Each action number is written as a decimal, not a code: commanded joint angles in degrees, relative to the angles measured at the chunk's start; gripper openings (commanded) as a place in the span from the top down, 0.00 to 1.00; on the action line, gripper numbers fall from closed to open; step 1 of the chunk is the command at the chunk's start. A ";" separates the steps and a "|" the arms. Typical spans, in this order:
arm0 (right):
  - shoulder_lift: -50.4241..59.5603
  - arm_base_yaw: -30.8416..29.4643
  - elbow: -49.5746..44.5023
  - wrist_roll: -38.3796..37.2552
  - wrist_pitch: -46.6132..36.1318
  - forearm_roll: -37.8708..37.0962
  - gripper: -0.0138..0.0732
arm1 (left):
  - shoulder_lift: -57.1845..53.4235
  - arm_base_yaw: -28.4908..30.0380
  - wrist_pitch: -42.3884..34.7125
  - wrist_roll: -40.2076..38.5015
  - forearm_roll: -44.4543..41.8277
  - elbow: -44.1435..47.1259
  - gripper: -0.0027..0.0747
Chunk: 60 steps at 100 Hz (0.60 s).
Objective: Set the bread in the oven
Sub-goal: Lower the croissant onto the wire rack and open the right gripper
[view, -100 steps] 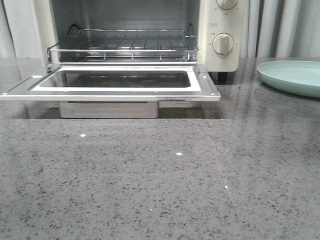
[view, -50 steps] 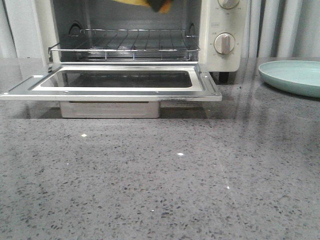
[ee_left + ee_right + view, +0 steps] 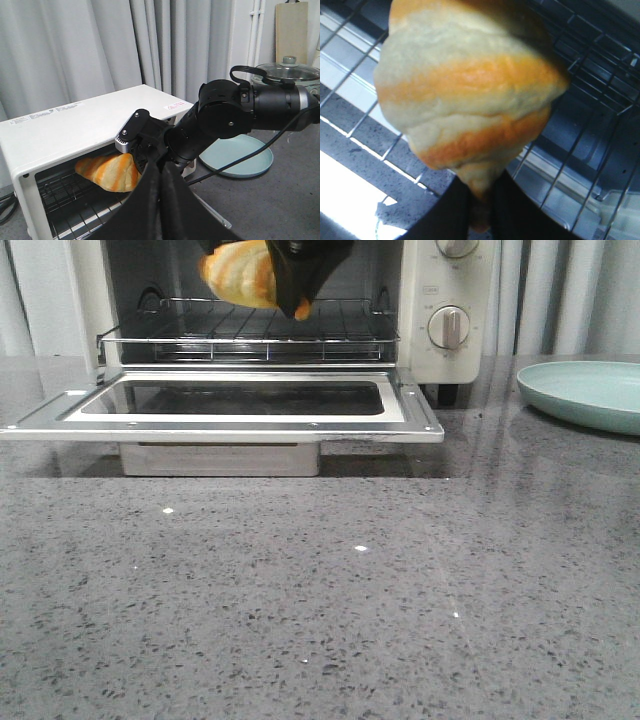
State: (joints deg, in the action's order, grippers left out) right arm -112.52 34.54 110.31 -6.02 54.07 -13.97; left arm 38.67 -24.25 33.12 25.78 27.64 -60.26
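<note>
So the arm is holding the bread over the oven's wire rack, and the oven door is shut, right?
Not quite: the oven door is open, dropped flat, as the front view shows. The rest holds: the right gripper holds the bread above the wire rack.

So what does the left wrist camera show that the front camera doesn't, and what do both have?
Only the left wrist view shows the oven's flat white top, the right arm reaching in and a glass-lidded pot behind it. Only the front view shows the two knobs, the lowered glass door and the open grey counter. Both show the bread held by the right gripper above the wire rack, and the pale green plate.
</note>
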 commanded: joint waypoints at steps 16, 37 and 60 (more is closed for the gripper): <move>3.05 -0.62 2.24 0.30 -5.34 -1.99 0.24 | 0.07 0.28 -3.63 0.13 1.70 -1.32 0.99; 3.20 -0.62 2.45 0.30 -2.65 -1.99 0.22 | 0.07 0.28 -5.15 -0.16 -0.54 -1.32 0.99; 6.85 -0.18 2.21 0.30 7.41 5.46 0.27 | -0.25 0.28 -6.74 -0.73 -1.79 -0.54 0.99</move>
State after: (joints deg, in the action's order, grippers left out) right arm -111.35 34.20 110.74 -6.02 59.92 -10.84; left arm 38.67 -24.25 31.24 25.78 25.13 -60.03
